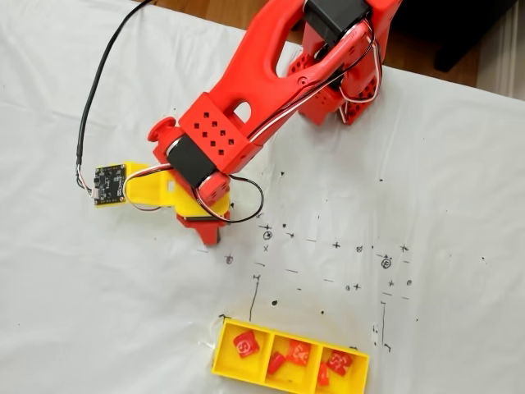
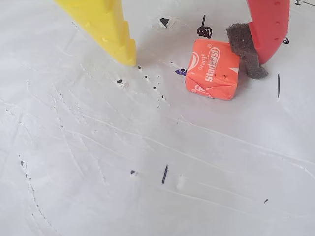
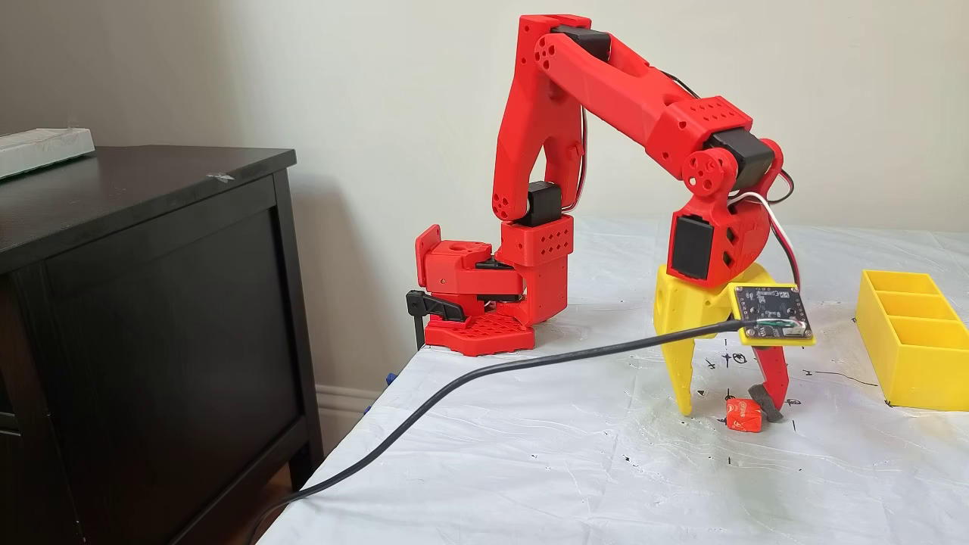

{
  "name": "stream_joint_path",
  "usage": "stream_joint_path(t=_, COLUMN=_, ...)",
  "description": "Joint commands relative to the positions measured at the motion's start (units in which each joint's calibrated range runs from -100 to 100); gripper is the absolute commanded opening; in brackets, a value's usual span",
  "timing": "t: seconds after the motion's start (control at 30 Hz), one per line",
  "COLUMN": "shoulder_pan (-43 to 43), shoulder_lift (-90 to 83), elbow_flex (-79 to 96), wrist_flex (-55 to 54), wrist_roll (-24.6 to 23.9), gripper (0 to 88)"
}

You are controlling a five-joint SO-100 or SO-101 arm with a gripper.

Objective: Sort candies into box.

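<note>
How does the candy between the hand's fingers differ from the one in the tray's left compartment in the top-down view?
The candy on the cloth is orange, printed "Orange Starburst"; the left-compartment candy is deeper red with a white mark. The orange candy lies loose on the white cloth, touching the red finger's grey pad inside the open hand; the red candy already sits in the yellow tray. Both are small square wrapped sweets.

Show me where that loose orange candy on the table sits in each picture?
Wrist view: orange candy upper right, against the red finger.
A fixed view: lower right, beside that red finger.
A fixed view: hidden under the arm; the red finger pokes out left of centre.
Shared landmark: the red finger.
</note>
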Motion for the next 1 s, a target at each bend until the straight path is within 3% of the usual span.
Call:
stream_joint_path(t=0.0, shoulder_pan=-0.11, shoulder_lift=-0.64, elbow_flex=-4.95, wrist_flex=-0.23, wrist_roll=-0.20, gripper=27.7)
stream_joint_path(t=0.97, shoulder_pan=-1.11, shoulder_lift=2.25, elbow_flex=-5.13, wrist_flex=-1.21, wrist_roll=-0.73, gripper=19.7)
